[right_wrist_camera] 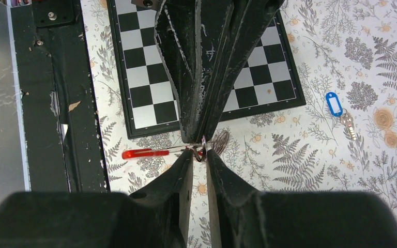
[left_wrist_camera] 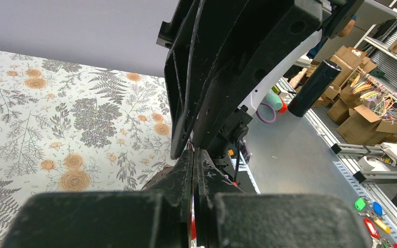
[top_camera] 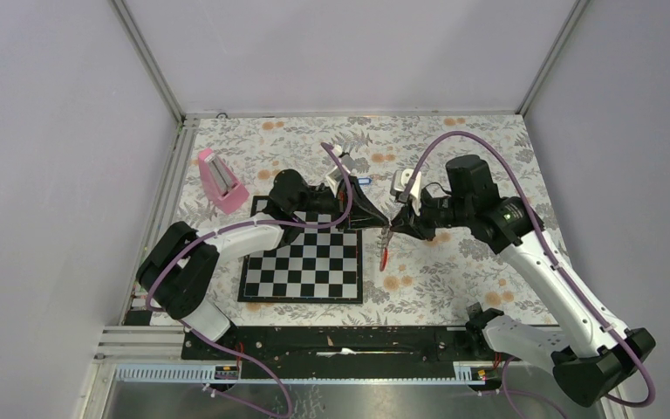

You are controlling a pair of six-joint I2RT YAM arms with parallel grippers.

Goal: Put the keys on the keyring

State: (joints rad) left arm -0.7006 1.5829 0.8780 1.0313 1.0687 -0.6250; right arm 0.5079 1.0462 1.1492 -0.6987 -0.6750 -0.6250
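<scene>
Just off the chessboard's (right_wrist_camera: 150, 77) right edge, above the desk (right_wrist_camera: 289, 170), the left end effector (right_wrist_camera: 200, 135) is pressed together on the keyring (right_wrist_camera: 220, 140). The right end effector (right_wrist_camera: 200, 155), nearly closed, appears to pinch the metal end of the red key (right_wrist_camera: 139, 153) against it. Hold the ring rigid and feed the key along the coil in small, slow moves without twisting; the blue key (right_wrist_camera: 334, 103) lies on the desk just past the chessboard's far right corner.
</scene>
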